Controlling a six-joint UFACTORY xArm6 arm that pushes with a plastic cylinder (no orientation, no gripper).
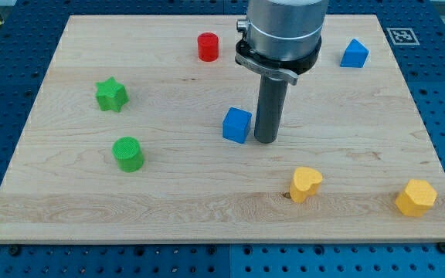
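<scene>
Camera view: unreadable square marker (401, 35), board's top-right corner.

Grey ribbed cylinder, black collar, straight dark rod (266, 108).

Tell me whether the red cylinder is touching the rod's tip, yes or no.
No: the red cylinder stands apart near the view's top, while my tip sits beside the blue cube.

No readable words, numbers or brand names can be made out. Only a black-and-white square coded marker (401, 35) is seen, fixed at the far right corner of the wooden board (207, 201); its pattern is not legible as text.
</scene>
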